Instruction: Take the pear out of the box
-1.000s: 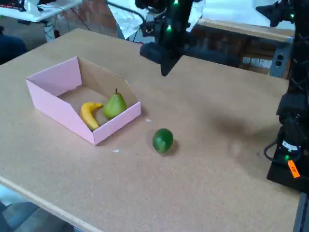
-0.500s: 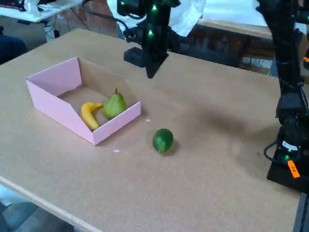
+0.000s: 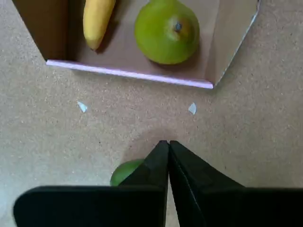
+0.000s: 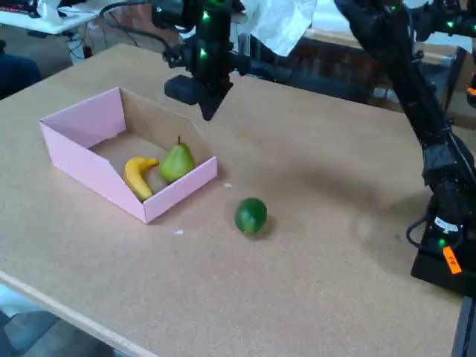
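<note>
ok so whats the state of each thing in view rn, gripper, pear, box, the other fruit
gripper: shut, empty, up in the air by the box
pear: upright in the box, stem up, not gripped
box: open-topped, flat on the table, holding pear and banana
banana: lying in the box beside the pear
round green fruit: on the table outside the box, untouched
table: bare apart from a few small white scraps
</note>
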